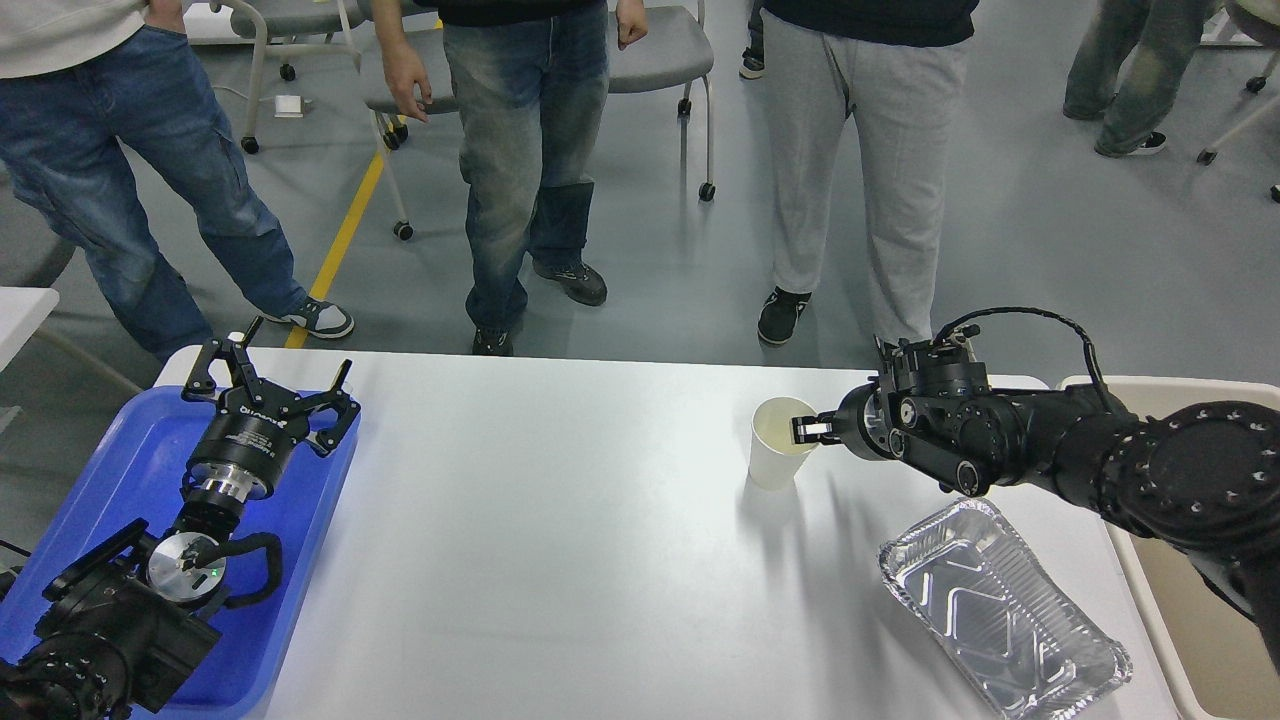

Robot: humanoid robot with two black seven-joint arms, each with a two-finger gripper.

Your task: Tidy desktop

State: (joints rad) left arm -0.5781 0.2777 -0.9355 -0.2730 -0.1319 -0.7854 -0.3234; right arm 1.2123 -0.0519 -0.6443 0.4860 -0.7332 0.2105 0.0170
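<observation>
The white desktop [560,540] fills the middle of the head view. A white paper cup [778,455] stands upright on it, right of centre. My right gripper [806,428] reaches in from the right, and its dark fingertips sit at the cup's right rim. I cannot make out whether they pinch the rim. A crinkled foil tray [1000,605] lies empty at the near right. My left gripper [268,383] hovers open and empty over the blue plastic tray [110,480] at the left edge.
A beige bin [1190,600] stands off the desktop's right edge, under my right arm. Several people stand on the floor beyond the far edge, one of them [520,190] close to it. Wheeled chairs [660,50] stand behind them.
</observation>
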